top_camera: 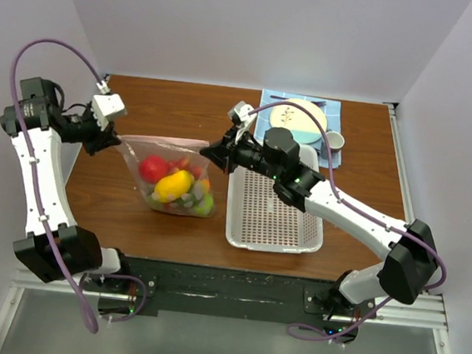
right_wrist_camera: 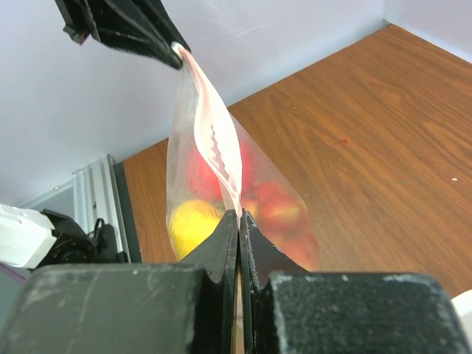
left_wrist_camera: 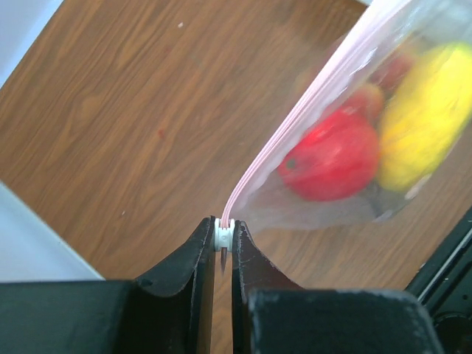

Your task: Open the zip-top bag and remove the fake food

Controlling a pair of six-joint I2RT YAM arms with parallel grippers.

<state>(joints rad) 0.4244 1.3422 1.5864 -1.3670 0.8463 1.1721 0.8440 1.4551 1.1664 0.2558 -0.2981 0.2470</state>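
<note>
Left claw [left_wrist_camera: 223,237]: closed tight on the bag [top_camera: 170,166], gripping the white slider [left_wrist_camera: 223,234] at the end of the pink zip strip. From above it is seen at the bag's upper left corner, close to the left side wall.

Right claw [right_wrist_camera: 240,221]: fingers pressed together on the other end of the same strip, at the bag's upper right corner.

Bag: clear plastic, held by its top edge between the two claws, with the strip drawn out between them. The body hangs down to the table [top_camera: 184,109], left of centre. Whether the strip is parted cannot be told.

Fruit [top_camera: 175,186]: all contained in the bag and bunched at its bottom. A red round piece [left_wrist_camera: 328,156], a yellow lemon [left_wrist_camera: 424,110] and green pieces [top_camera: 204,206] can be made out.

Markings: a dark sprig design is carried on the plate [top_camera: 302,121]. Anything finer is too small to read.

Basket [top_camera: 274,218]: white and perforated, placed just right of the bag, its front edge near the table's front edge. Its back left corner is crossed from above by the right arm.

Plate and cup [top_camera: 333,139]: set side by side on a blue mat [top_camera: 330,109] at the back right corner.

Open room: bare wood is shown behind the bag up to the back wall, and in front of it down to the black rail [top_camera: 226,281].
</note>
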